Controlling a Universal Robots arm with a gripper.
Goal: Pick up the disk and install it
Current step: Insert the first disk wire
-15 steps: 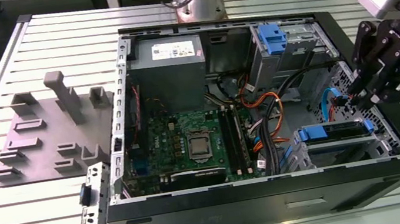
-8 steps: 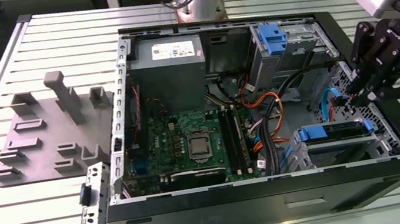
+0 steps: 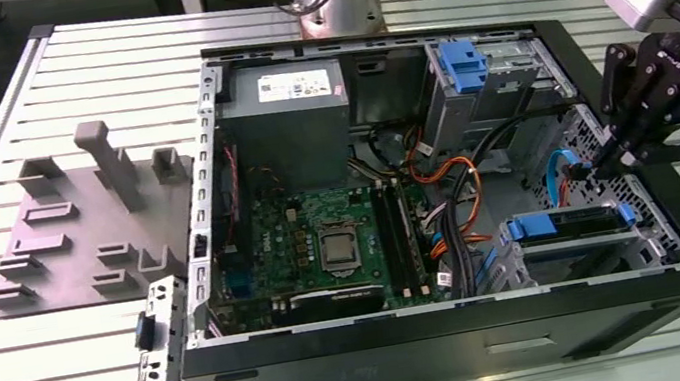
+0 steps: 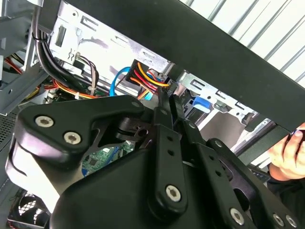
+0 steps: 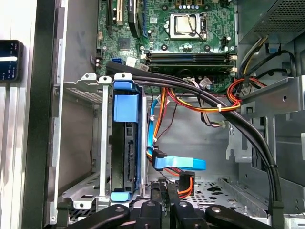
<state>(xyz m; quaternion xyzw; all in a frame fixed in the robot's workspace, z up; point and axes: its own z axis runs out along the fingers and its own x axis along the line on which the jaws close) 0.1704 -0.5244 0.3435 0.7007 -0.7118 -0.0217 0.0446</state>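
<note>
So the disk [image 5: 125, 143] is already sitting in its metal drive cage [image 5: 81, 138] inside the open PC case [image 3: 470, 333]. In the first wrist view you see it edge-on, left of center: dark body, connector edge showing, wrapped in a blue plastic carrier with tabs at both ends. In the exterior view the same disk [image 3: 570, 222] is at the lower right of the case, just a blue strip across the top of the cage.

The gripper [image 3: 595, 167] hangs over the right side of the case in the exterior view, a bit above the disk and not touching it. Its fingers [image 4: 164, 114] are closed on a black cable connector.

Count-wise: one disk, one blue clip [image 3: 462, 64] in the upper bay, one grey power supply [image 3: 286, 102] at upper left of the case, one motherboard [image 3: 321, 244], one CPU socket [image 5: 187, 24]. A person's hand [image 4: 288, 155] shows at the right edge of the second wrist view.
</note>
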